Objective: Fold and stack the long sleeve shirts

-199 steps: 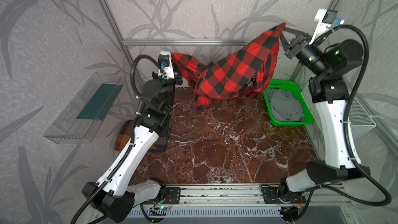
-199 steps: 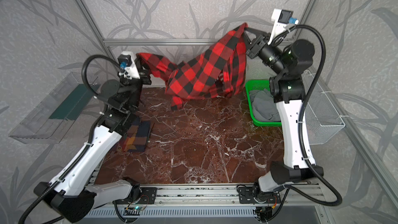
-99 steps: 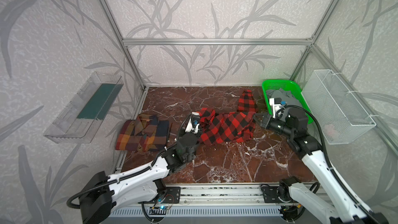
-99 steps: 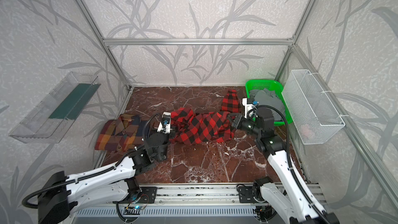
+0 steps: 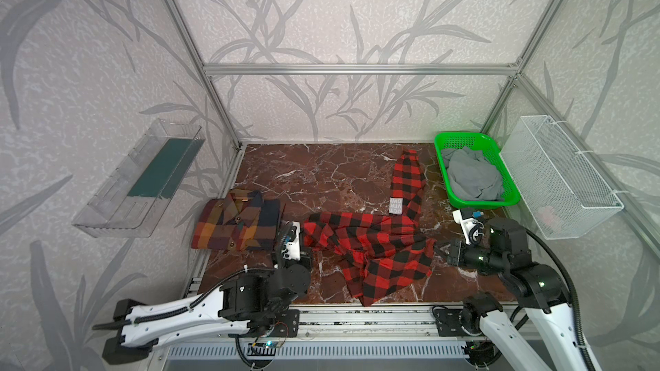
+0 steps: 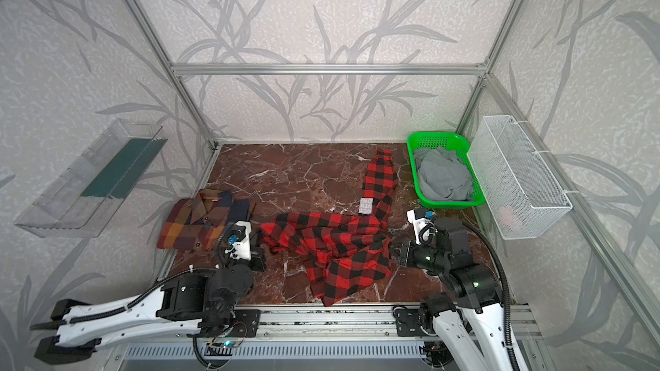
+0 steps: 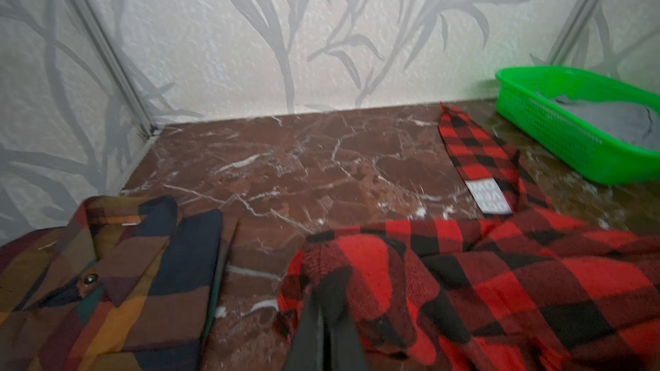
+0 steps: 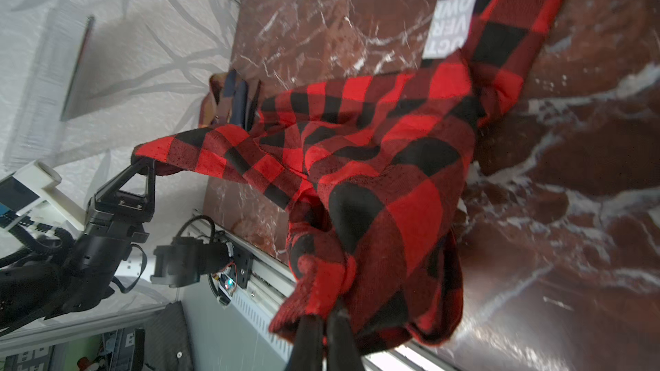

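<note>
My left hand [image 5: 306, 243] is pinched tight on the left edge of the red-and-black shirt [image 5: 375, 248]. In the left wrist view the two fingers [image 7: 308, 342] run close together into a bunched fold of the check cloth. My right hand [image 5: 438, 248] is closed just as narrowly on the opposite edge, and in the right wrist view its fingers [image 8: 308, 333] meet on a gathered lump of the fabric. That view also shows my left hand [image 8: 143, 169] holding its corner a little above the desk [image 5: 303, 180].

Between my hands the shirt lies rumpled on the front middle of the desk in both top views. One flap spills toward the front rail. A sleeve [image 5: 407, 176] stretches away toward the back, near the green basket [image 5: 464, 136] but apart from it. A white label [image 5: 395, 205] shows near where the sleeve meets the body. The basket holds a grey cloth [image 5: 471, 176].

The brown plaid shirt [image 5: 235, 226] lies folded, collar up, at the left edge of the desk, just beside my left hand. Neither hand touches it.
</note>
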`<action>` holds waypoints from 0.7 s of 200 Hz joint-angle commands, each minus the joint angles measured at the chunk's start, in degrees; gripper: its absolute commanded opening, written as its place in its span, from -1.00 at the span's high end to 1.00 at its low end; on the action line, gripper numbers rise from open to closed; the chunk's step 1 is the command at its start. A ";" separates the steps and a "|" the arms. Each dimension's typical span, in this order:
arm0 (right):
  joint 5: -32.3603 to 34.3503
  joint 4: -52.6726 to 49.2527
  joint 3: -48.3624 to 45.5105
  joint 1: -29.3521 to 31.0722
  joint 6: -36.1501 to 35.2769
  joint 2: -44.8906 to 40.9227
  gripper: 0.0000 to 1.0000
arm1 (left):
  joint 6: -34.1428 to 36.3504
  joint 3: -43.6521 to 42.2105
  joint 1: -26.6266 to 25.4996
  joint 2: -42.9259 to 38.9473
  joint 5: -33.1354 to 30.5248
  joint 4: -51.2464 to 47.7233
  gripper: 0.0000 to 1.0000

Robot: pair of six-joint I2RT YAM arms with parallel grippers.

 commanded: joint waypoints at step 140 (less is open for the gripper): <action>9.74 16.84 1.49 0.34 5.24 18.45 -0.38 | 18.94 2.91 -15.95 -5.29 -9.39 14.27 -0.99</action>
